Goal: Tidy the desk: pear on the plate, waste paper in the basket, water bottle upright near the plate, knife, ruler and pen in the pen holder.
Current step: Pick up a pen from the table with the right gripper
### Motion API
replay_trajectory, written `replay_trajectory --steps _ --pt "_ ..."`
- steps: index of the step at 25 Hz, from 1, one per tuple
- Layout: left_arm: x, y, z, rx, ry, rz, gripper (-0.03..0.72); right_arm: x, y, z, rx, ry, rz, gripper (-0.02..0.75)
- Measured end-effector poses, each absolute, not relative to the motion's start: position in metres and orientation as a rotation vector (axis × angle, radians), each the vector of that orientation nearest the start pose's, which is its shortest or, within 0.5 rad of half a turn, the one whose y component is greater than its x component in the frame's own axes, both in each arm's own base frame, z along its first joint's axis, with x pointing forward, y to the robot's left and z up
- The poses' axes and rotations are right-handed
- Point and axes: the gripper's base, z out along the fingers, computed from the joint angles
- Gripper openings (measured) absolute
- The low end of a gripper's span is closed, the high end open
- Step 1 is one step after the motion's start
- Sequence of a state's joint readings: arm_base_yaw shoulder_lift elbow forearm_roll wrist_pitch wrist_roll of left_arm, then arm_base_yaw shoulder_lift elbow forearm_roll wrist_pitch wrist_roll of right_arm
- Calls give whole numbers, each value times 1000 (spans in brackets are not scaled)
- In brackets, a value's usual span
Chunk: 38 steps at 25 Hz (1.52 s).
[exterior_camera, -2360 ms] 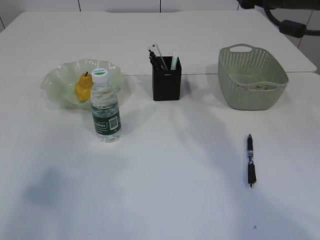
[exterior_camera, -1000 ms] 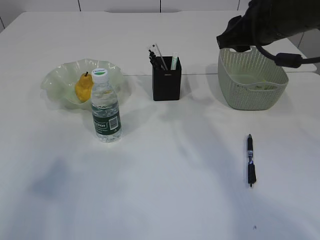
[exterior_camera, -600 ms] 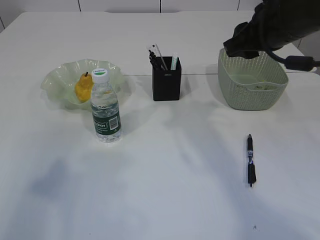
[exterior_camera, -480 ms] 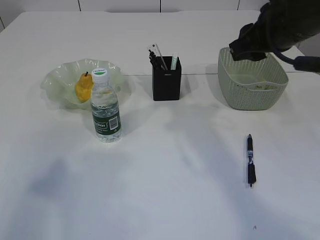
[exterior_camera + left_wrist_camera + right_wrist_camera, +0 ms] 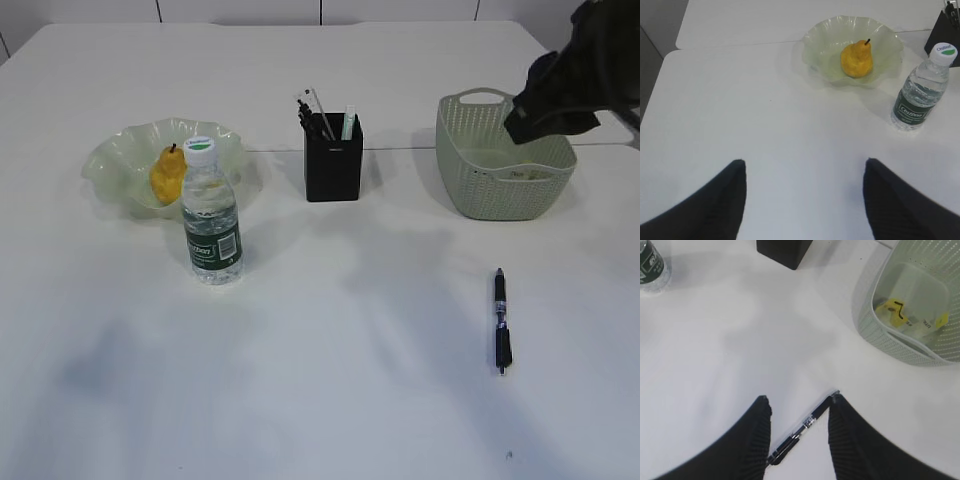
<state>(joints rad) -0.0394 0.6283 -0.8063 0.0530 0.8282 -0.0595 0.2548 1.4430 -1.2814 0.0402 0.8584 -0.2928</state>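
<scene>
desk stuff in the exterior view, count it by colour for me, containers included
green: 3, plate, basket, water bottle
black: 2, pen holder, pen
yellow: 1, pear
total: 6

The right arm (image 5: 575,85) enters the exterior view at the upper right edge, a dark, blurred mass hanging above the table; its gripper cannot be made out there. In the right wrist view, the right gripper (image 5: 797,432) fills the lower middle of the frame, its two dark fingers (image 5: 752,440) parted with nothing clamped between them. In the left wrist view, the left gripper (image 5: 802,200) sits at the bottom edge, fingers spread wide apart and empty.
</scene>
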Motion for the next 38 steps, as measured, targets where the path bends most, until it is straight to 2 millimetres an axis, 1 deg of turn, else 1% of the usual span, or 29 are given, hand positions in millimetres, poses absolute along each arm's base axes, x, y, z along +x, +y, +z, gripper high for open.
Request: replay_trajectory --steps 3,7,12,14,16,18,21,25,29,31,33,34,38 --pt "107 -1 359 -7 2133 3 519 290 78 343 -670 2438 33 291" --pt "107 -1 358 -7 2135 3 518 284 77 340 -684 2506 38 291" --pt "106 -1 357 -7 2152 4 517 277 75 336 -597 2621 59 291" --pt "106 -1 357 -7 2154 4 517 278 75 334 -544 2648 69 291" --pt "106 -1 357 -7 2154 4 517 283 76 327 -513 2679 70 291" --pt "106 -1 357 -8 2158 4 517 290 77 315 -483 2723 64 291" --pt "106 -1 357 -7 2159 6 513 305 80 292 -434 2799 61 291" --pt "106 -4 356 28 2160 -12 501 323 84 254 -258 2932 64 291" --pt "106 -7 356 57 2160 -27 498 334 80 222 -75 3042 47 299" --pt "106 -7 356 57 2160 -27 498 337 75 213 -29 3071 35 335" --pt "106 -7 356 57 2162 -28 496 338 69 209 20 3080 4 389" --pt "106 -7 356 59 2165 -26 496 338 67 207 56 3077 -16 403" --pt "105 -7 356 59 2170 -26 492 339 58 198 210 3056 -45 424"
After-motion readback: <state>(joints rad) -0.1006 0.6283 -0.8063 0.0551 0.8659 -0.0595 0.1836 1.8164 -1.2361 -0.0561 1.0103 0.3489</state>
